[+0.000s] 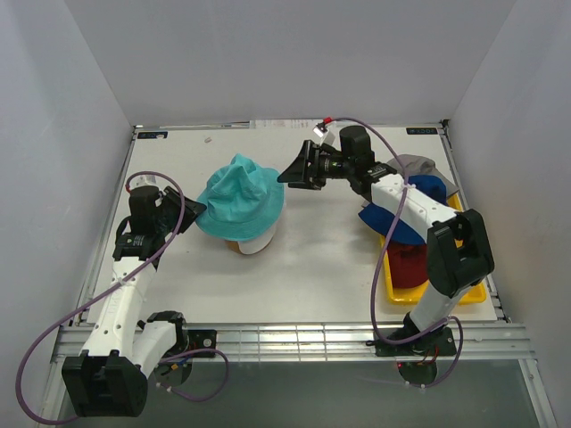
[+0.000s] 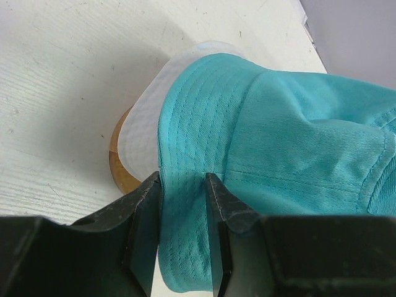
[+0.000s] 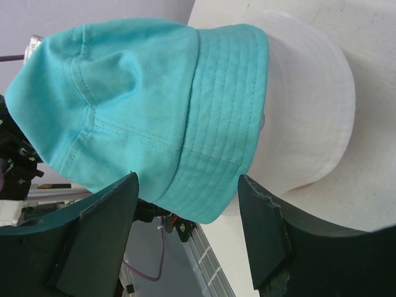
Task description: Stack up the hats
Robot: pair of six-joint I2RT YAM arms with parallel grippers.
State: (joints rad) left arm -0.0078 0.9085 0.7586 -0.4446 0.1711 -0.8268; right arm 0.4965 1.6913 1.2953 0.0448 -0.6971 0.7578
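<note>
Teal hat [image 1: 239, 198] sits crown-up over white hat [image 1: 259, 240].

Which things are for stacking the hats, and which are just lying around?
For the job: teal hat, white hat under it, navy hat, red hat, grey hat.
Just there: wooden stand, yellow tray.

Centre of the white table [image 1: 178, 152]: a teal hat [image 1: 239, 198], its brim ringed with rows of matching teal stitching, over a white hat [image 1: 259, 239] — a sliver of tan-brown wooden stand [image 2: 120, 167] beneath. At right, a yellow tray [image 1: 406, 296], a dark red hat [image 1: 409, 262] and a navy hat [image 1: 393, 229] — and, farther back, a grey hat [image 1: 417, 164].
</note>
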